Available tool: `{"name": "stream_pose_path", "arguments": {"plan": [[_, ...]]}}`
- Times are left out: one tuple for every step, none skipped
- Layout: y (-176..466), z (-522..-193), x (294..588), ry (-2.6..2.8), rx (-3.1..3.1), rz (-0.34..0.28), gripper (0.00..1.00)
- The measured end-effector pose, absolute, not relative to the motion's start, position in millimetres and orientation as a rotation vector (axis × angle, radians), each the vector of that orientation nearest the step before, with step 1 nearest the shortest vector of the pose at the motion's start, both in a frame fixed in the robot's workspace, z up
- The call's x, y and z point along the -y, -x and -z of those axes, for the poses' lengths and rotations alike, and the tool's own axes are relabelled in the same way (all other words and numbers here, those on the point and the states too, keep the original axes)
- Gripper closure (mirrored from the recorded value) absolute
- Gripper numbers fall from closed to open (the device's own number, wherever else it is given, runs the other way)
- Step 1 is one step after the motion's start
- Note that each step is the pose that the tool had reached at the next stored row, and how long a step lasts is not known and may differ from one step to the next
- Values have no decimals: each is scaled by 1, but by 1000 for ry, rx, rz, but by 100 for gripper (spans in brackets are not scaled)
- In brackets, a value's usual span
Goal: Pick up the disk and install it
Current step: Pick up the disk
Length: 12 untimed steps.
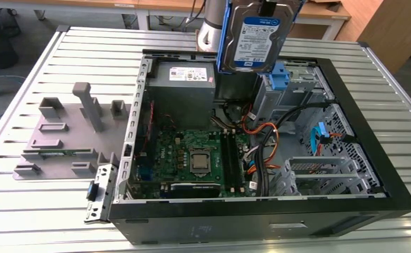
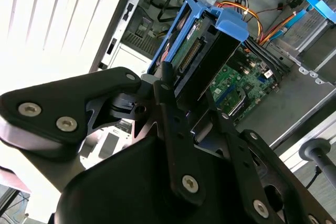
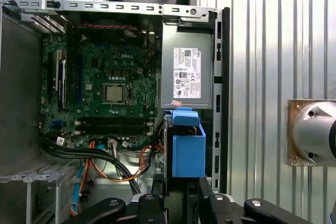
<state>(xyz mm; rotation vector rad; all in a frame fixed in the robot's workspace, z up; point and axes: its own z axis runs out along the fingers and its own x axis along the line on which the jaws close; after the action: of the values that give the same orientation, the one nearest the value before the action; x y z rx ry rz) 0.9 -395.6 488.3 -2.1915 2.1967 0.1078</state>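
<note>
Open computer case with green motherboard beside a grey fixture on slatted table

Upper centre of the exterior view: the disk, dull silver metal with a glossy paper label, framed by a smooth blue plastic bracket. Below it, a matt black metal computer case sits on a ribbed, satin-metal table. At left, a matt grey plastic fixture.

Disk above case, seemingly not touching it.

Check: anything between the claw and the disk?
Nothing. In the second wrist view the claw is shut directly on the disk; the exterior view shows it held above the open computer case.
</note>
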Motion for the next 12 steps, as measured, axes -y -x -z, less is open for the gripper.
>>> {"name": "stream_pose_path", "arguments": {"plan": [[-1,-488,396,2192,-2197,-108,65],[-1,-488,396,2192,-2197,-108,65],[-1,-488,397,2192,-2197,-108,65],[-1,-488,398,2191,-2197,-108,65],[-1,-488,399,2191,-2197,-108,65],[-1,-488,399,2192,-2197,-108,65],[-1,-488,400,2192,-2197,-108,65],[-1,-488,401,2191,-2197,-108,65],[-1,-488,402,2191,-2197,-108,65],[-1,-488,402,2191,-2197,-108,65],[-1,-488,403,2191,-2197,-108,65],[-1,-488,404,2192,-2197,-108,65]]}}
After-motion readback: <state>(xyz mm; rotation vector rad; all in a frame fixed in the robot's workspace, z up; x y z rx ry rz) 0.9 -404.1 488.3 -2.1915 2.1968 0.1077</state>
